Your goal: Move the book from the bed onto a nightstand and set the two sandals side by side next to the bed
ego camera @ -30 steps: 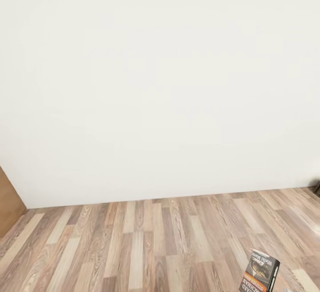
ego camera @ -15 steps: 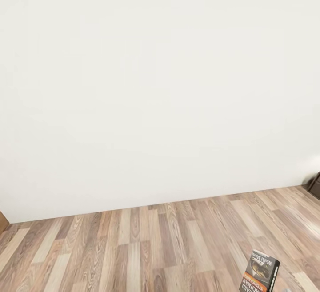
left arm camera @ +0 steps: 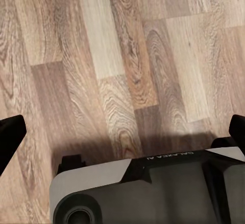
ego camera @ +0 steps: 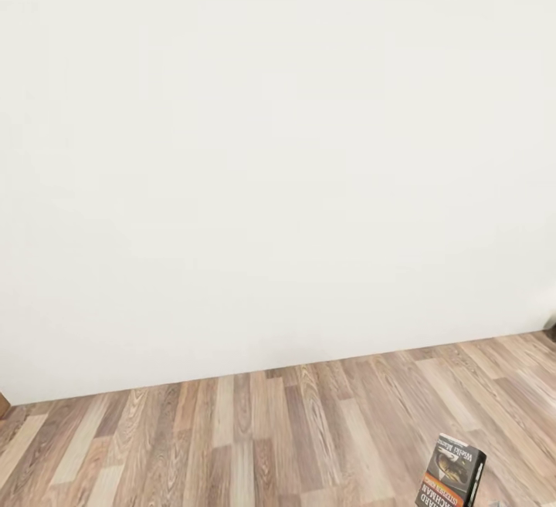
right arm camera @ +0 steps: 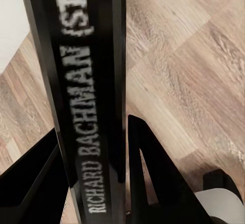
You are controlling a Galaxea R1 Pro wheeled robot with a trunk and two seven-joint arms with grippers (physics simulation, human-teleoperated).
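The right gripper [right arm camera: 97,183] is clamped on the book [ego camera: 452,472], a dark finger on either side of its spine, which runs lengthwise away from the wrist. In the head view the book stands upright at near right over the wood floor [ego camera: 232,445], facing a bare white wall [ego camera: 270,144]. The left gripper [left arm camera: 122,132] hangs spread wide over floor, holding nothing. The carrying falls to the right arm; no nightstand can be seen yet.

Floor [ego camera: 255,437]: wood planks, mixed pale and brown tones, strong grain, low satin sheen.
Wall [ego camera: 278,144]: plain off-white, matt, smooth.
Book [ego camera: 453,472]: paperback, printed glossy cover; spine [right arm camera: 87,96] black, glossy, white lettering.
Right hand [right arm camera: 97,183]: fingers black, smooth, matt plastic look.
Robot base [left arm camera: 148,188]: grey and black smooth panels, faint sheen.
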